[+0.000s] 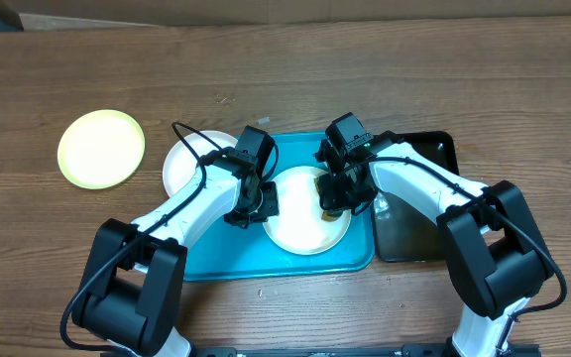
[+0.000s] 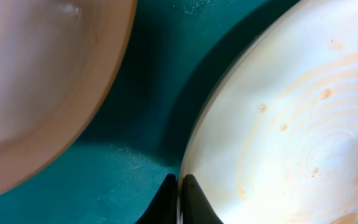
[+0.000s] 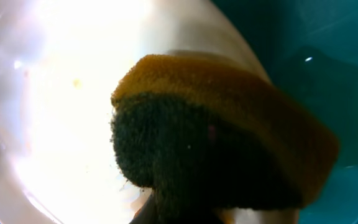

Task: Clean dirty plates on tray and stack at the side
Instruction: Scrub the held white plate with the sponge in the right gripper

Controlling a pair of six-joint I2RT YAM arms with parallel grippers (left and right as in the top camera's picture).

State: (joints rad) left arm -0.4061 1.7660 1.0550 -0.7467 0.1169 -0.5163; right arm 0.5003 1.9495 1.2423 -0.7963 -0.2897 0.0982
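A white plate with faint orange smears lies on the turquoise tray. My left gripper is shut on its left rim. My right gripper is shut on a yellow and dark green sponge and presses it on the plate's right side. A second white plate lies at the tray's back left corner, partly under my left arm; it also shows in the left wrist view. A pale yellow-green plate lies on the table, left of the tray.
A black rectangular tub stands against the tray's right side, under my right arm. The wooden table stretches behind and to both sides.
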